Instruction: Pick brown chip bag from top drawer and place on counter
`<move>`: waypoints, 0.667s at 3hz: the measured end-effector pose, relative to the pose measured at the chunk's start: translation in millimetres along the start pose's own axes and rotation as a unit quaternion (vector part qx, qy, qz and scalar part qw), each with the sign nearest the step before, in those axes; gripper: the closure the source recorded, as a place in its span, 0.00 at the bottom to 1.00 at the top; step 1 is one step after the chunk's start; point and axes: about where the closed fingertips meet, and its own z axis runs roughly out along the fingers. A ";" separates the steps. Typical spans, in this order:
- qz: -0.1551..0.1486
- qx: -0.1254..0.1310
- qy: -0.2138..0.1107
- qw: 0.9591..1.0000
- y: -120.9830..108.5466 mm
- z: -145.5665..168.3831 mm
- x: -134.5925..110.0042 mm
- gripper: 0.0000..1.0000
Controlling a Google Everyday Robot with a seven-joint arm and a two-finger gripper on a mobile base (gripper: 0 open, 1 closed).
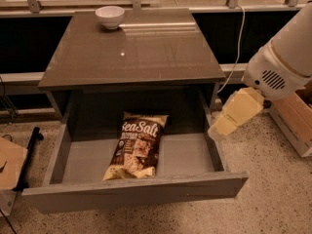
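Just 1 brown chip bag in 1 top drawer; gripper alongside, opening unclear.

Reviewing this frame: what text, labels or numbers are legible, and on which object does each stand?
"Sea Salt": large white lettering on the brown chip bag, which lies in the top drawer.
Smaller print under it: too blurred to read.
No text shows on the gripper, outside the drawer's right wall.

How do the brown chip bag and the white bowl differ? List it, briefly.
The brown chip bag lies flat inside the open top drawer; the white bowl stands upright on the counter. The bag is dark and printed; the bowl is plain white. Neither is held: the gripper hangs outside the drawer, beside its right wall.
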 end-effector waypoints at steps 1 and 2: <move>0.040 -0.035 -0.034 0.998 17.5 26.2 -27.2 0.00; 0.089 -0.078 -0.071 0.990 39.1 59.7 -66.5 0.00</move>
